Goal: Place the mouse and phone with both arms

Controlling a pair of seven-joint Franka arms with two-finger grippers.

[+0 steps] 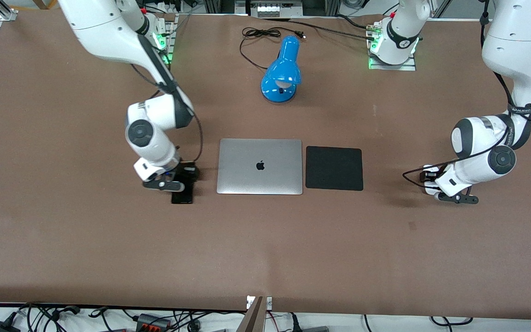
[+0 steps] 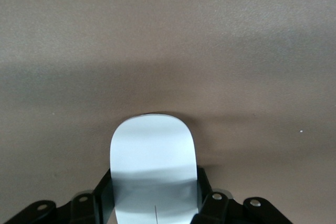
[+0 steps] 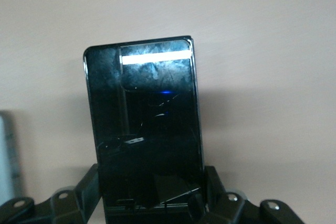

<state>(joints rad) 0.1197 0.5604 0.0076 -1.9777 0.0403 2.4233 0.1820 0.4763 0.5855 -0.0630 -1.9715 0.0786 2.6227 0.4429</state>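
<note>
Spreading across nearly the whole front view, the brown matte counter (image 1: 62, 240) carries everything. Two white jointed arms come down from the upper corners of the frame, the right arm (image 1: 150, 133) at upper left and the left arm (image 1: 486, 147) at upper right. At centre lies a closed silver laptop (image 1: 260, 166), with a square black mouse pad (image 1: 334, 168) just beside it toward the left arm's end. A glossy blue desk lamp (image 1: 280, 74) stands in the upper middle.

The slim black glossy phone (image 3: 144, 124) sits left of centre in the front view, beside the laptop toward the right arm's end. The right tool (image 3: 152, 192) is clamped on its long edges, and the phone appears to be at or just above the counter. I judge it close to release.

The small white oval mouse (image 2: 153, 169) is gripped by the left tool (image 2: 155, 198), whose fingers press both its sides. That tool is low over bare counter at the right of the front view, well apart from the pad.

Neither thing is freed yet. If the pad is the mouse's spot, that carry remains.
</note>
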